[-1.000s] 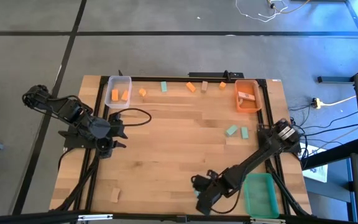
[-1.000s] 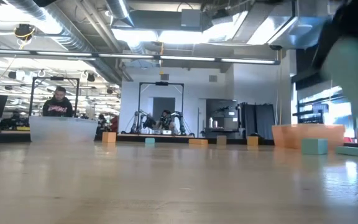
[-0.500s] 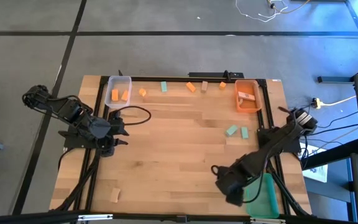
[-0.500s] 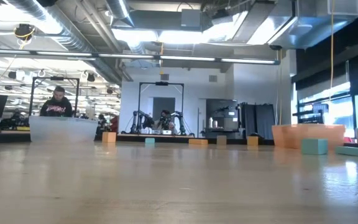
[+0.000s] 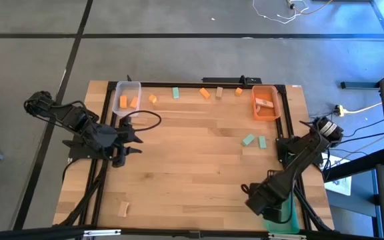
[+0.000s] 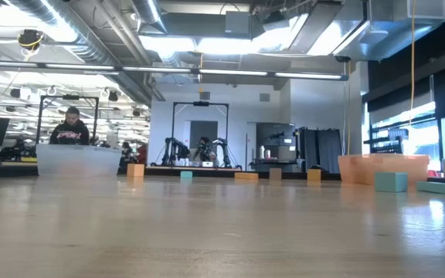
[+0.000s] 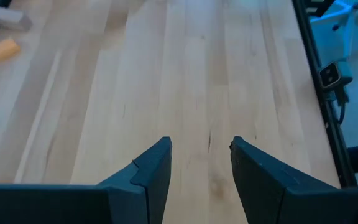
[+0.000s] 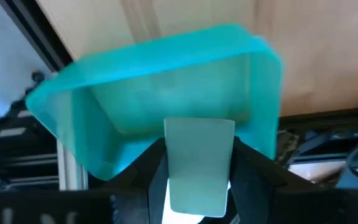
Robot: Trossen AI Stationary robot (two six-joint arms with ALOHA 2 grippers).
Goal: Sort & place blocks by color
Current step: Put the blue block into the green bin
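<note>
My right gripper [image 8: 199,149] is shut on a teal-green block [image 8: 199,168] and hovers over the green bin [image 8: 135,93], which stands at the table's near right corner [image 5: 283,217]. My left gripper [image 7: 201,149] is open above bare wood near the table's left edge [image 5: 129,137]. Loose on the table lie two teal blocks [image 5: 248,140] [image 5: 262,141], a row of orange, teal and wood blocks along the far edge [image 5: 205,93], and one wood block [image 5: 123,209] near the near left corner. My right gripper pinches the teal-green block between its two fingers [image 8: 151,174], one on each side face [image 8: 176,168]. It comes from above, pointing down. The block is lifted clear and hangs over the inside of the green bin.
A clear bin [image 5: 127,100] with orange blocks stands at the far left, and an orange bin [image 5: 265,105] holding blocks at the far right. A black cable [image 5: 149,123] loops by the left gripper. A person [image 6: 71,127] shows in the room beyond. The table's middle is bare wood.
My right gripper has swung from the middle of the near edge toward the table's right edge, carrying the teal-green block, and has turned until it stands over the green bin. The left arm has moved and turned slightly.
</note>
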